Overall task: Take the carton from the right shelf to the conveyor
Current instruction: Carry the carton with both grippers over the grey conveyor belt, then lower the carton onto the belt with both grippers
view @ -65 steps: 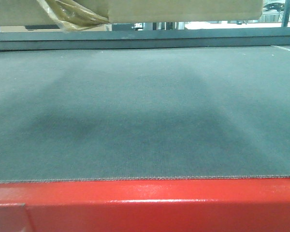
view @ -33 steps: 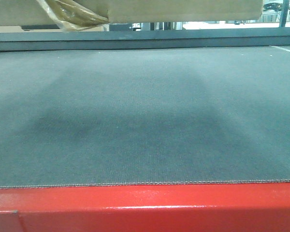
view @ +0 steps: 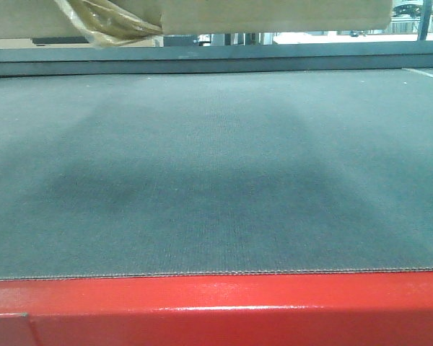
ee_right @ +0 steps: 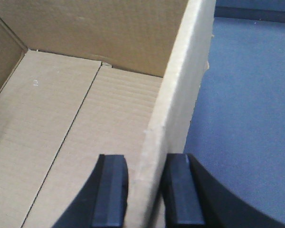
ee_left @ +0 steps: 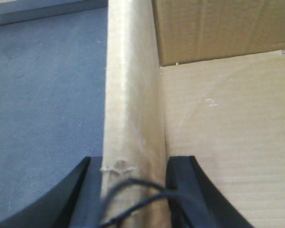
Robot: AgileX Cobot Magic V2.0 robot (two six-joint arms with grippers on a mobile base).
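The brown carton point(view: 274, 14) hangs across the top of the front view, above the conveyor's dark grey belt point(view: 216, 166), with crinkled tape point(view: 108, 25) dangling from its underside. The glossy red frame point(view: 216, 310) runs along the near edge. In the left wrist view my left gripper point(ee_left: 133, 190) is shut on the carton's left wall point(ee_left: 133, 95), one black finger point(ee_left: 88, 190) outside, the other inside. In the right wrist view my right gripper point(ee_right: 145, 190) is shut on the right wall point(ee_right: 180, 95). Grey belt point(ee_right: 247, 95) shows below, beside the carton.
A grey rail point(view: 216, 54) borders the belt's far side, with bright workshop clutter beyond it. A white strip point(view: 426, 73) lies at the belt's far right. A black cable point(ee_left: 133, 199) crosses in front of the left fingers.
The front view has shifted a little: the red frame sits slightly lower in the picture and a bolt at its lower left has left view. The carton holds its place.
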